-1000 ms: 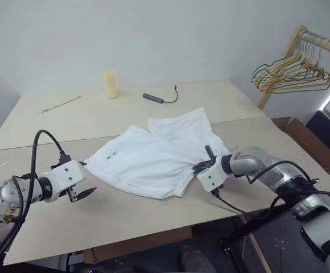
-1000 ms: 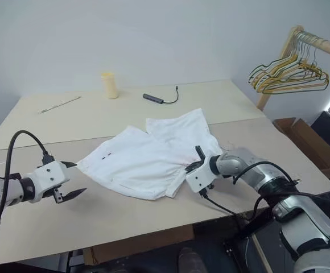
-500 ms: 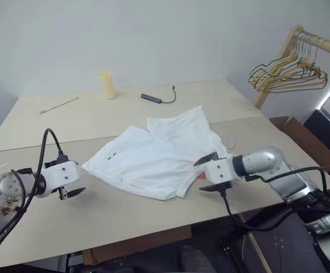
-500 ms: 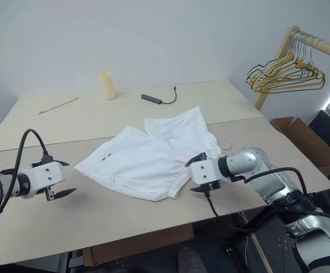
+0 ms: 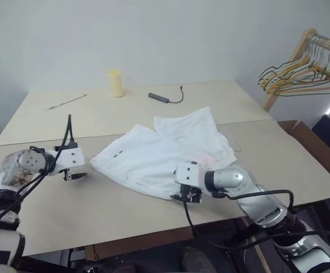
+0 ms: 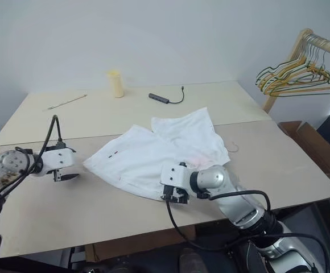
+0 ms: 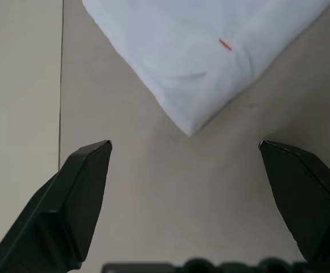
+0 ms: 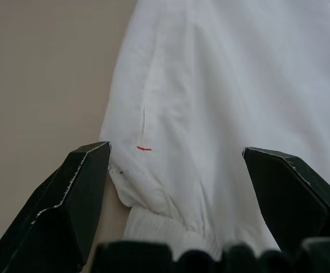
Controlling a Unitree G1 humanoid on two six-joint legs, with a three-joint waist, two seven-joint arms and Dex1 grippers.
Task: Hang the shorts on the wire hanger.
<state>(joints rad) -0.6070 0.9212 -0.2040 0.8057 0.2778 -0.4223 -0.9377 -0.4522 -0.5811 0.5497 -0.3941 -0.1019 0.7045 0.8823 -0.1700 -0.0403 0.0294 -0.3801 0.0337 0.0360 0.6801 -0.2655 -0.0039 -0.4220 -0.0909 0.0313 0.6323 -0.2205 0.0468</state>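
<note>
The white shorts lie flat on the table with a faint pink patch near their right side. At their right edge a thin curved wire hook pokes out; the rest of the wire hanger is hidden. My right gripper hovers open at the shorts' near edge. In the right wrist view its fingers straddle the gathered waistband. My left gripper is open just left of the shorts. In the left wrist view the shorts' corner lies a little beyond the open gripper, not touching.
At the back of the table stand a yellow cup, a black cable with a dongle and a thin rod. A wooden rack with bunched hangers and a cardboard box stand to the right.
My right gripper has opened and moved left from the shorts' right side to their near edge. The left gripper has moved forward toward the shorts' left corner. The camera has shifted too.
</note>
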